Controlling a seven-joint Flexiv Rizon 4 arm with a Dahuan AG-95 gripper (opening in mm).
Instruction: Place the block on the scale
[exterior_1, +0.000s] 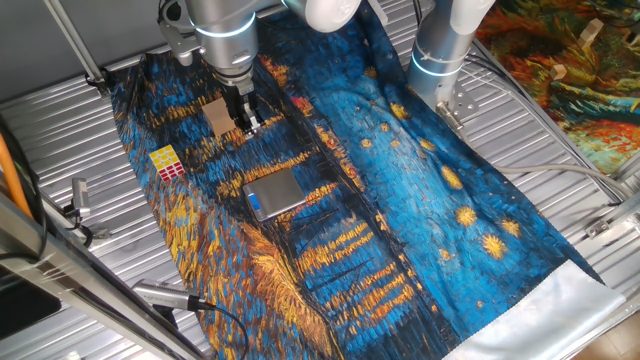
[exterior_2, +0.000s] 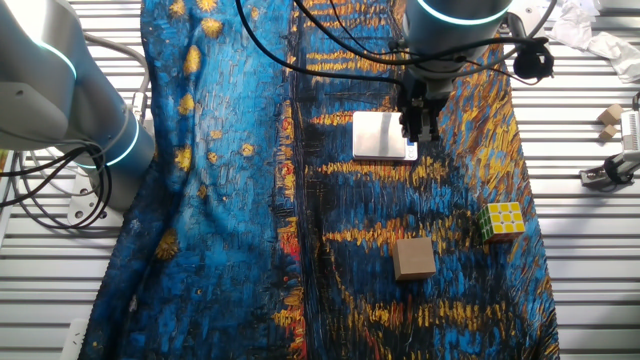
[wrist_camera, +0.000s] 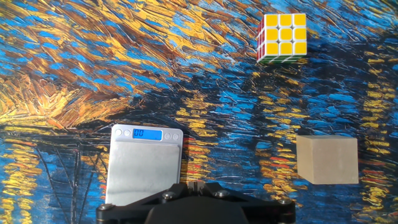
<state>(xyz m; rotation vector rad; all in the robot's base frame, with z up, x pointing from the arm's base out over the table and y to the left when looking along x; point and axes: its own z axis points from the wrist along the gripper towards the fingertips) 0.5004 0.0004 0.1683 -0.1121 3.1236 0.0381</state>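
1. One fixed view: The block (exterior_1: 167, 163) is seen lying on the painted cloth (exterior_1: 420, 190) that covers the bench, well apart from the scale (exterior_1: 276, 193) and nearer the cloth's edge than the scale is. The gripper (exterior_1: 244, 122) is held above the cloth beyond the scale, just beside the wooden block (exterior_1: 217, 116). Nothing is seen between its fingers; whether they are parted or closed cannot be told here.

2. The other fixed view: The gripper (exterior_2: 419, 128) is seen hanging over one edge of the scale (exterior_2: 381, 135), carrying nothing. The block (exterior_2: 503, 221) is found well clear of the scale, close to the cloth's border, with the wooden block (exterior_2: 413, 257) near it. The bare slatted bench (exterior_2: 590, 270) begins just past the block, so little cloth is left on that side.

3. Hand view: The scale (wrist_camera: 146, 163), display lit, lies to the left of the gripper's fingers; the fingertips are hidden behind the gripper body. The block (wrist_camera: 282, 38) is seen far from the scale, the wooden block (wrist_camera: 327, 159) off to one side of the path between them.

4. Handling, as judged: the block is probably light, rigid plastic with smooth, somewhat slippery stickers; two opposite flat faces should be pinched squarely. Open cloth around it should allow a straight descent, the wooden block being kept clear of.
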